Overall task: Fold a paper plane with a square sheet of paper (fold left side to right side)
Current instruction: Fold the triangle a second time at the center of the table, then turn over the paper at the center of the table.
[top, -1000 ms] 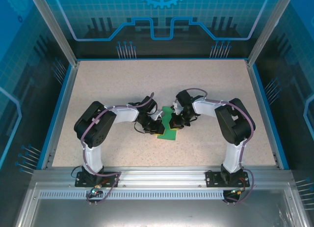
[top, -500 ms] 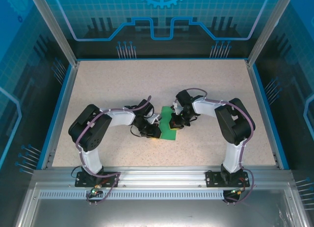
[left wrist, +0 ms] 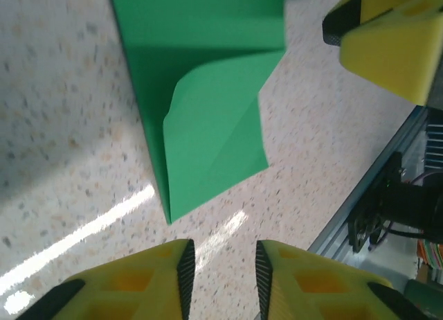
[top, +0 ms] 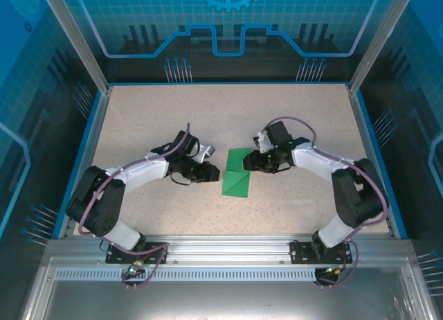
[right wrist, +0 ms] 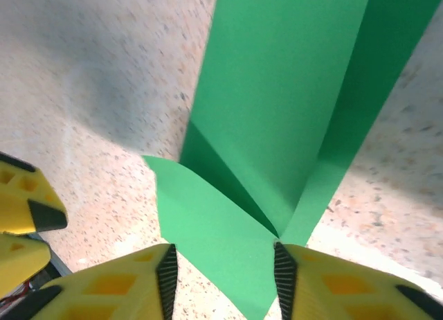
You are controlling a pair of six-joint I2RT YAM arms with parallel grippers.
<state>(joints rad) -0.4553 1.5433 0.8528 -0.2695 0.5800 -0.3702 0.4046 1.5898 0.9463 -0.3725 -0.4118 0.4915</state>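
Note:
The square sheet of paper (top: pixel 237 174) is bright green and lies on the speckled table between the two arms, folded to a narrow strip with creases. In the left wrist view one corner flap of the paper (left wrist: pixel 208 119) curls up off the layer below. My left gripper (top: pixel 212 173) sits just left of the sheet, apart from it; its jaws (left wrist: pixel 221 275) stand open over bare table. My right gripper (top: pixel 253 161) is at the sheet's upper right edge. Its jaws (right wrist: pixel 221 282) stand open with the paper (right wrist: pixel 277 105) lying below the fingers, ungripped.
The speckled table (top: pixel 173 119) has a blue raised border (top: pixel 83 154) on its sides and an aluminium rail (top: pixel 221 247) along the near edge. That rail and some cables (left wrist: pixel 398 209) show close to the right in the left wrist view.
Both grippers have opened and drawn back from the paper, the left one leftward, the right one rightward and up. The sheet now lies free on the table.

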